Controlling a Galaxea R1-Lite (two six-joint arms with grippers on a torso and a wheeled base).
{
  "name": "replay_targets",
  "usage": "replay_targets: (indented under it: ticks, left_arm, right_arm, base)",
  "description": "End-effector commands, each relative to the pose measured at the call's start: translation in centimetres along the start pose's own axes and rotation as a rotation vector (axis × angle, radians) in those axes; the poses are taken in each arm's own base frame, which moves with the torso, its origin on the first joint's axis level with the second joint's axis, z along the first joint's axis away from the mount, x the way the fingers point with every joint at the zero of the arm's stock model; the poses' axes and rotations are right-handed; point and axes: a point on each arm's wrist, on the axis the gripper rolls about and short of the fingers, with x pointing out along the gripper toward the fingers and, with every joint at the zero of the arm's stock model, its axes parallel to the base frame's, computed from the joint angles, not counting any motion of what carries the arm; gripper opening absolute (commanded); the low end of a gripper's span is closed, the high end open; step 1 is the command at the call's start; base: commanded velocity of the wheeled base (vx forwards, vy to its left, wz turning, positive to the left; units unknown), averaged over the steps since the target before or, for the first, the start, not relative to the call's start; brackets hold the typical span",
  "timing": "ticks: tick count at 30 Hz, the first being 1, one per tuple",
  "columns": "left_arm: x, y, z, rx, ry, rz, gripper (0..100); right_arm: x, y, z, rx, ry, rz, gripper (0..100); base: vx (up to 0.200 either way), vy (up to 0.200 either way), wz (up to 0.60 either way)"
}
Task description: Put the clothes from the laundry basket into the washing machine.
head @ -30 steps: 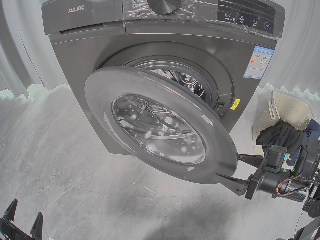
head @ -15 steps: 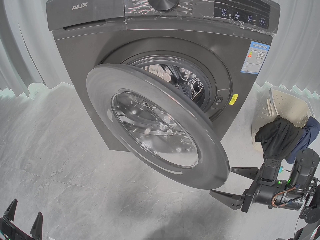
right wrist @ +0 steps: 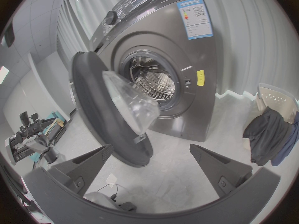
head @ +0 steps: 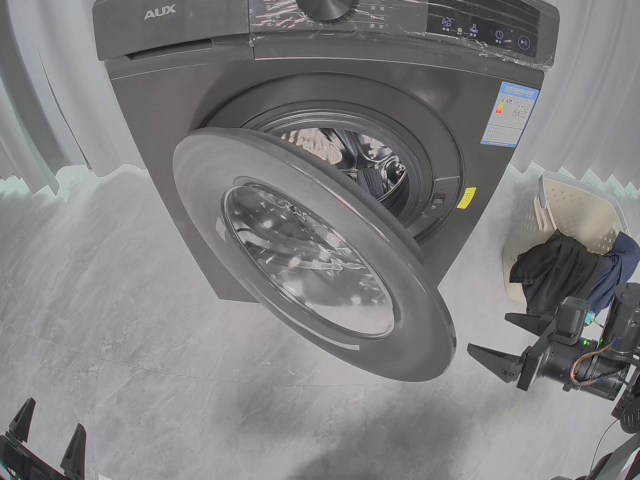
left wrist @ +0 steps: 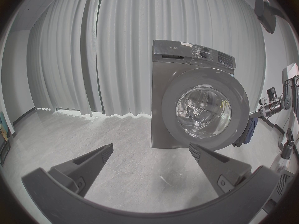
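Note:
A grey front-loading washing machine (head: 200, 101) stands ahead with its round door (head: 313, 255) only partly open and the steel drum (head: 353, 155) showing. To its right a white perforated laundry basket (head: 587, 215) holds dark clothes (head: 557, 271) draped over its front rim, a black garment and a navy one (head: 617, 268). My right gripper (head: 510, 341) hangs open just right of the door's lower edge and in front of the basket, holding nothing. My left gripper (head: 47, 431) is low at the near left, open and empty. The right wrist view shows the drum (right wrist: 152, 83) and the clothes (right wrist: 269, 134).
Pale marble-look floor (head: 133, 315) stretches left of and in front of the machine. White curtains (head: 40, 68) hang behind it. The open door (right wrist: 109, 109) juts out over the floor between the arms.
My right gripper has let go of the door's lower edge and drawn back to the right, toward the basket. The door has swung slightly further open. The head camera shifted a little.

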Motion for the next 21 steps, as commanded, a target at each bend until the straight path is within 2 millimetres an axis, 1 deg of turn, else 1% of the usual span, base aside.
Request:
replay_targets:
  ticks: [1, 3, 5, 6, 9, 13, 15, 16, 18, 21]
  left_arm:
    - [0.0, 0.0, -0.5, 0.000, -0.002, 0.001, 100]
    - [0.0, 0.0, -0.5, 0.000, -0.002, 0.001, 100]
    - [0.0, 0.0, -0.5, 0.000, -0.002, -0.001, 100]
    - [0.0, 0.0, -0.5, 0.000, -0.002, -0.001, 100]
    - [0.0, 0.0, -0.5, 0.000, -0.002, -0.001, 100]
    - [0.0, 0.0, -0.5, 0.000, -0.002, 0.001, 100]
    - [0.0, 0.0, -0.5, 0.000, -0.002, -0.001, 100]
    - [0.0, 0.0, -0.5, 0.000, -0.002, -0.001, 100]
    - [0.0, 0.0, -0.5, 0.000, -0.002, 0.001, 100]
    - [0.0, 0.0, -0.5, 0.000, -0.002, 0.001, 100]
  right_arm:
    - [1.7, -1.2, 0.6, 0.012, -0.008, -0.049, 100]
    - [2.8, -1.3, 0.5, 0.015, 0.005, -0.084, 100]
    - [3.6, -1.0, 0.1, 0.023, 0.029, -0.097, 100]
    - [4.0, -0.3, -0.1, 0.027, 0.036, -0.079, 100]
    - [4.4, 1.4, -0.2, 0.049, 0.018, -0.011, 100]
    - [4.4, 3.1, -0.6, 0.058, 0.021, 0.032, 100]
    - [4.3, 3.4, -0.9, 0.055, 0.031, 0.043, 100]
    - [4.0, 3.8, -1.4, 0.047, 0.054, 0.066, 100]
    - [3.5, 4.3, -1.8, 0.041, 0.067, 0.097, 100]
    - [3.3, 4.7, -1.6, 0.034, 0.056, 0.123, 100]
  base:
    - [0.000, 0.000, 0.00]
    - [0.000, 0.000, 0.00]
    - [0.000, 0.000, 0.00]
    - [0.000, 0.000, 0.00]
    - [0.000, 0.000, 0.00]
    - [0.000, 0.000, 0.00]
    - [0.000, 0.000, 0.00]
    - [0.000, 0.000, 0.00]
    - [0.000, 0.000, 0.00]
    - [0.000, 0.000, 0.00]
